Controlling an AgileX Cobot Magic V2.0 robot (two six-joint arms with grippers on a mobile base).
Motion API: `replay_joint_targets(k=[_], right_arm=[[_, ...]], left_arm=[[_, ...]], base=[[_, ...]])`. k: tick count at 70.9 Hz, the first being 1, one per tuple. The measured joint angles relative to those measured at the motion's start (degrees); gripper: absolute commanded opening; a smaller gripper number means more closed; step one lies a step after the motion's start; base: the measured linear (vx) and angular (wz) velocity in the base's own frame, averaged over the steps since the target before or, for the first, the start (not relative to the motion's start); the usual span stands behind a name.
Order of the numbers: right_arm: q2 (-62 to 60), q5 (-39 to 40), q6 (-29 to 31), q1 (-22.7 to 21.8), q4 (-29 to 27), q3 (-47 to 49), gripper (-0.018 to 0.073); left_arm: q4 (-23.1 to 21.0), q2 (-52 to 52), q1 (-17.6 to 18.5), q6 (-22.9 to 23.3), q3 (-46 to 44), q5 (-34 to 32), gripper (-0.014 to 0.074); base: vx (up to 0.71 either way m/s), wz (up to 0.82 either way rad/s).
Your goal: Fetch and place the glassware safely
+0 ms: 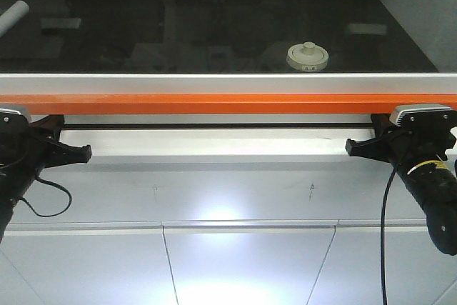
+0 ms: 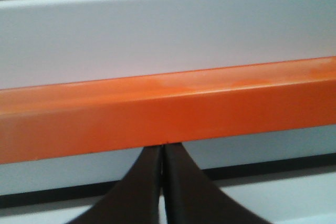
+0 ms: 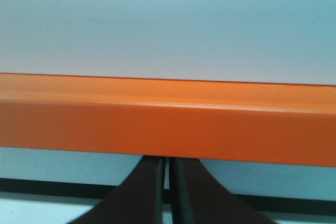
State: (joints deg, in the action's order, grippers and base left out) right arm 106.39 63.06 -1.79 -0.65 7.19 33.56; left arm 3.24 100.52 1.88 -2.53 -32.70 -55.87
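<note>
The jar (image 1: 308, 56) sits unfetched on the table (image 1: 178, 26). The left claw (image 1: 86, 153) and right claw (image 1: 350, 146), both pressed together, sit beneath the orange bar (image 1: 228, 103).

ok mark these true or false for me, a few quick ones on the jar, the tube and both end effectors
1. The jar sits lid-on on the dark surface beyond the orange bar. True.
2. The left end effector grips the jar. False: it is down at the orange bar, well apart from the jar.
3. The white tube lies right beside the jar. False: it is at the far left edge, while the jar is right of centre.
4. The right end effector has its fingers close together. True.
</note>
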Motion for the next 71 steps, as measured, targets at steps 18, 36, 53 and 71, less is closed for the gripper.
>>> replay_joint_targets(k=[18,36,53,71], right_arm=[[0.00,0.47,0.00,0.00,0.05,0.00,-0.0001],[-1.51,-1.58,0.00,0.00,0.34,0.00,-0.0001],[-5.32,-6.74,0.00,0.00,0.39,0.00,-0.0001],[-9.66,-14.15,0.06,0.00,0.76,2.25,-0.0001]], left_arm=[[0.05,0.47,0.00,0.00,-1.36,1.17,-0.0007],[0.10,-0.72,0.00,0.00,-1.36,2.52,-0.0007],[0.14,-3.16,0.00,0.00,-2.34,6.76,-0.0007],[0.21,-6.71,0.00,0.05,-6.87,17.29,-0.0007]], base=[[0.00,0.00],[0.00,0.00],[0.00,0.00],[0.00,0.00]])
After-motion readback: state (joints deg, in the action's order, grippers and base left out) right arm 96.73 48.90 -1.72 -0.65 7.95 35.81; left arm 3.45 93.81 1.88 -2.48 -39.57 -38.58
